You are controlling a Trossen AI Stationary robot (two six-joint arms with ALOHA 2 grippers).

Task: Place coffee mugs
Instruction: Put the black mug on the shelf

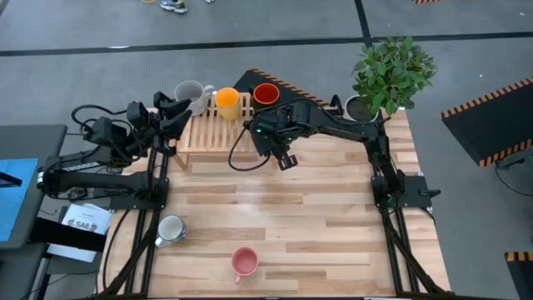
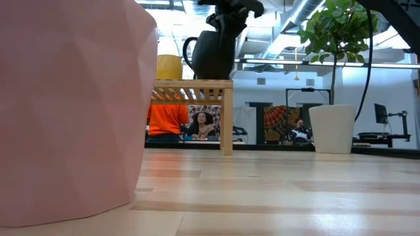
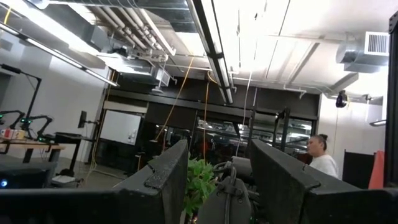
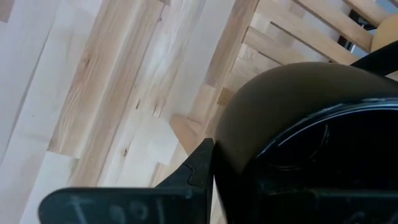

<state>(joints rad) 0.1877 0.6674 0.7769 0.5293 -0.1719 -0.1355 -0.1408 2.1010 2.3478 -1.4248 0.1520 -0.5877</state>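
My right gripper is shut on the black mug over the near right end of the slatted wooden rack. From above the mug is hidden under the gripper. The grey mug, orange mug and red-inside mug stand along the rack's far edge. The white mug and pink mug sit on the table near its front edge. My left gripper waits open by the rack's far left corner, pointing upward. My right gripper comes down on the black mug from above and holds it at its rim. One finger lies against the outer wall; the mug hides the other. The mug hangs roughly upright, handle sideways, base level with the rack top; whether it rests there I cannot tell.
A white plant pot with a leafy plant stands at the table's far right corner. The wide middle of the table is bare wood. People sit in the room beyond the table's far edge.
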